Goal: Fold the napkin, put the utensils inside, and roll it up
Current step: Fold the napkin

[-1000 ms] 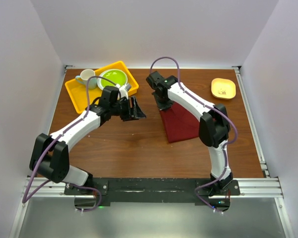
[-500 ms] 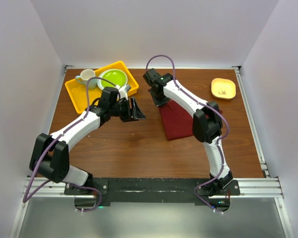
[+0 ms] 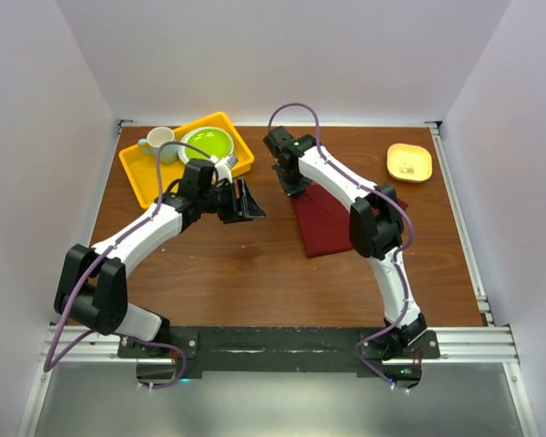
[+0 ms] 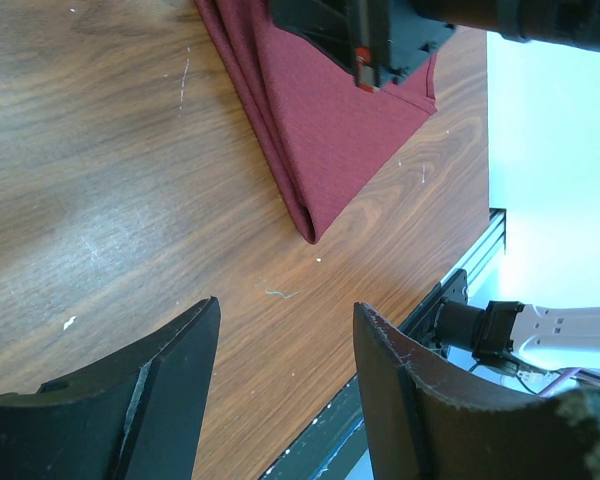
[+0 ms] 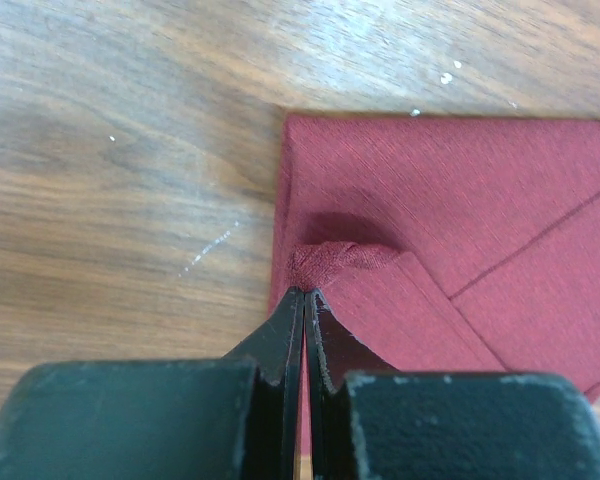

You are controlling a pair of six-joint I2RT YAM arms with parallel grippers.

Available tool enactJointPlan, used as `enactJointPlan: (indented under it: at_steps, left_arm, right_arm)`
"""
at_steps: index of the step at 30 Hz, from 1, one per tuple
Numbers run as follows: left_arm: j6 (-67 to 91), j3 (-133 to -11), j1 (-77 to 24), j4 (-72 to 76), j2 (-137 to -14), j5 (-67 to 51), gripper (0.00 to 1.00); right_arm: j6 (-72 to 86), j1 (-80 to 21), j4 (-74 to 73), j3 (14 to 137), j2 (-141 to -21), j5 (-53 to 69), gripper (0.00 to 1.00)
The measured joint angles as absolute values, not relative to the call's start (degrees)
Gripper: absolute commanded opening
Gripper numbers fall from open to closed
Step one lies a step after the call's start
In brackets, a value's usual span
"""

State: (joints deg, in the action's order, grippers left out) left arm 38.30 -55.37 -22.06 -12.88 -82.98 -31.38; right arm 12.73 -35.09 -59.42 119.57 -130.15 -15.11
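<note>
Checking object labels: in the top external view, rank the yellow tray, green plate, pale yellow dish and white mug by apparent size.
1. yellow tray
2. green plate and pale yellow dish, too alike to rank
3. white mug

Far left: yellow tray (image 3: 138, 175) holding green plate (image 3: 207, 143) and pale mug (image 3: 157, 143). Far right: small yellow dish (image 3: 409, 162) on wooden table (image 3: 255, 273).
</note>
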Motion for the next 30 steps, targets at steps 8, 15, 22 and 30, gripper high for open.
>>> enactJointPlan:
  at_steps: [8,15,22,30]
  left_arm:
    - [38.28,-55.37,-21.74,-12.82,-83.72,-31.86,0.61]
    - [38.61,-55.37,-21.96,-8.91,-86.43,-34.13,0.61]
    - [41.21,-62.98,-27.00,-3.18,-99.48,-34.15,0.49]
    - [44.23,-79.18,-32.21,2.35,-115.37,-34.63,0.34]
  right_arm:
    - [12.56,-34.52,-60.97,124.60,-135.11,-13.96,0.57]
    - [16.12,-30.59,-66.74,140.86,-138.50,-10.41,0.76]
    - [20.56,-18.35,-61.43,98.15,-104.44,-4.95,0.65]
    - [20.73,-12.93,-56.86,76.44,-93.78,-4.49,0.43]
